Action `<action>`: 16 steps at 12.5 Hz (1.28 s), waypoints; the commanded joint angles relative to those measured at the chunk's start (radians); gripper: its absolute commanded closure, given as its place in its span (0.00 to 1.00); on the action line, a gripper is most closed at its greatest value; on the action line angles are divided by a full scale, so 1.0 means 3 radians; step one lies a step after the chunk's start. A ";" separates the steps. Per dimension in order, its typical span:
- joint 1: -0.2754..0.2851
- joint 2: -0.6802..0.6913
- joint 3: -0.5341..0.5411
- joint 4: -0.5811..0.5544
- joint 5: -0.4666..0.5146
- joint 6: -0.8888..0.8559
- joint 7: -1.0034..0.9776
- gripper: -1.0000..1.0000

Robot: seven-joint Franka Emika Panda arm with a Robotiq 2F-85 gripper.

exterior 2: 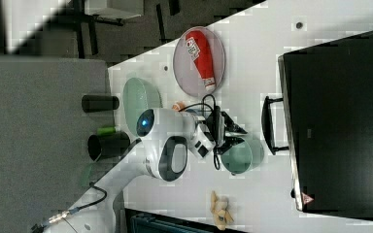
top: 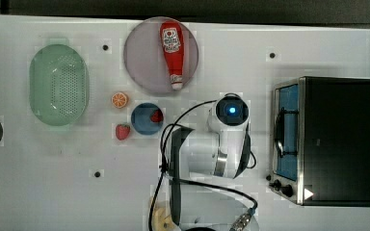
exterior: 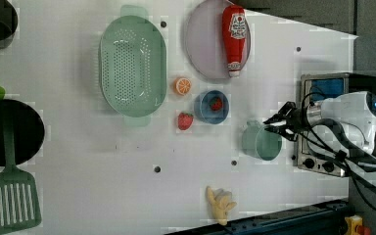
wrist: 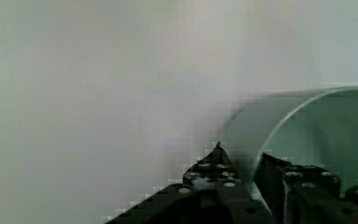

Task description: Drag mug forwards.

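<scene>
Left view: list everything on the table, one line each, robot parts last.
mug: one, pale mint green, near the toaster oven, wall between the claw's fingers
colander: one, green, the left view's upper middle
plate: one, grey, right of the colander
ketchup bottle: one, red, lying on the plate
blue bowl: one, below the plate, holds one strawberry
strawberries: two, red, one in the bowl, one beside it
orange slice: one, by the colander
spatula: one, green, the left view's lower left
black pan: one, left edge
toaster oven: one, silver and black, right side
claw: one, black, closed on the mug's rim
</scene>
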 commanded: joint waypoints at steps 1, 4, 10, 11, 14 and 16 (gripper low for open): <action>-0.0016 0.0148 0.0000 0.0318 0.0003 -0.0003 0.0060 0.82; -0.0015 0.0327 0.0020 0.0601 0.0003 -0.0005 0.0060 0.82; -0.0015 0.0752 0.0033 0.1324 0.0003 -0.0119 0.0057 0.82; -0.0015 0.0824 0.0033 0.1458 0.0003 -0.0198 0.0053 0.82; -0.0014 0.1013 0.0045 0.1816 0.0003 -0.0323 0.0042 0.82; -0.0009 0.1146 0.0051 0.2032 0.0003 -0.0323 0.0041 0.82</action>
